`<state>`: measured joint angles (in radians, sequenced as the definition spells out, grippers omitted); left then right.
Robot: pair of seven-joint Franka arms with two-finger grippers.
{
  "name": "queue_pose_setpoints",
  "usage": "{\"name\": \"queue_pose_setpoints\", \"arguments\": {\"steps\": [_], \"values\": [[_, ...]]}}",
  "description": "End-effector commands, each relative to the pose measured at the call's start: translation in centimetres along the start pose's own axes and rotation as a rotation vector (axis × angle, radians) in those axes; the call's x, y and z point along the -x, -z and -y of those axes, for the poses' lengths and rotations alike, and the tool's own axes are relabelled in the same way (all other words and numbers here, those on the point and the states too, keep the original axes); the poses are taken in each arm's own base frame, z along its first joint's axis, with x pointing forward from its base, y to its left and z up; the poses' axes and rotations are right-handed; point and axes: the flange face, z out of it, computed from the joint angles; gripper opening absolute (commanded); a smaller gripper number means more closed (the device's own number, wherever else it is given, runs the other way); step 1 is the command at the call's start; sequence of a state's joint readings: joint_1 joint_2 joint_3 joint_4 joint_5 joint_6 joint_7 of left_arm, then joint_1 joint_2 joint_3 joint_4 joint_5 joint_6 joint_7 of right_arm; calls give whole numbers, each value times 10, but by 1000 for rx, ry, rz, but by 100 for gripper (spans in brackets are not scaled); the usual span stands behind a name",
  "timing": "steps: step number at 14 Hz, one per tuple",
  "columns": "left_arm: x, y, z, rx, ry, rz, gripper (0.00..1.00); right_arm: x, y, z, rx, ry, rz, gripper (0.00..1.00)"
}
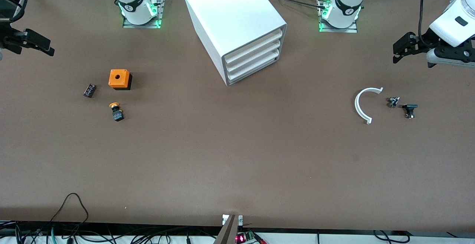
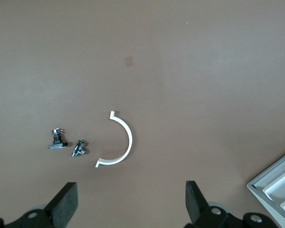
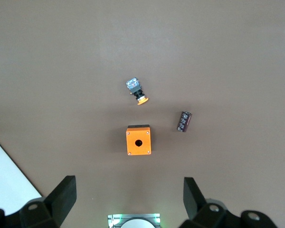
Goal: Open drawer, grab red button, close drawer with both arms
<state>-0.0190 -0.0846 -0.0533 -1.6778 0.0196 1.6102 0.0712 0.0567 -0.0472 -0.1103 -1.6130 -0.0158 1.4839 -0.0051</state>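
The table (image 1: pixel 237 162) carries a white cabinet (image 1: pixel 233 17) near the edge where the arm bases stand, midway between the two bases. Its three drawers are all pushed in; the middle drawer (image 1: pixel 254 56) sits flush with the ones above and below it. No red-capped button shows in any view.

The left gripper (image 1: pixel 402 49) hangs over the table's edge at the left arm's end, fingers (image 2: pixel 64 206) spread wide and holding nothing. The right gripper (image 1: pixel 35 43) hangs over the edge at the right arm's end, its fingers (image 3: pixel 61 197) likewise spread and empty. Both arms wait.

Toward the left arm's end lies a white arc (image 1: pixel 362 104), with a small clamp (image 1: pixel 393 101) just beside it and a black knob (image 1: pixel 409 110) next to that.

Toward the right arm's end sits an orange box (image 1: pixel 119 78) with a hole on top. A dark cylinder (image 1: pixel 89 90) lies beside it, and an orange-capped button (image 1: pixel 116 111) lies on its side nearer the front camera than the box
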Motion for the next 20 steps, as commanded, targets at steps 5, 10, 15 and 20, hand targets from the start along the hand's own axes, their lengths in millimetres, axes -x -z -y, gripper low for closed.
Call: {"name": "queue_pose_setpoints", "arguments": {"steps": [5, 10, 15, 20], "values": [[-7, 9, -1, 13, -15, -1, 100, 25, -2, 0, -1, 19, -92, 100], [-7, 8, 0, 14, -19, 1, 100, 23, -5, -1, 0, 17, -109, 100], [-12, 2, -3, 12, -22, 11, 100, 30, -8, -2, -2, 17, -106, 100], [-37, -65, -28, 26, -77, 126, 100, 37, -7, -2, -5, 17, -103, 100]]}}
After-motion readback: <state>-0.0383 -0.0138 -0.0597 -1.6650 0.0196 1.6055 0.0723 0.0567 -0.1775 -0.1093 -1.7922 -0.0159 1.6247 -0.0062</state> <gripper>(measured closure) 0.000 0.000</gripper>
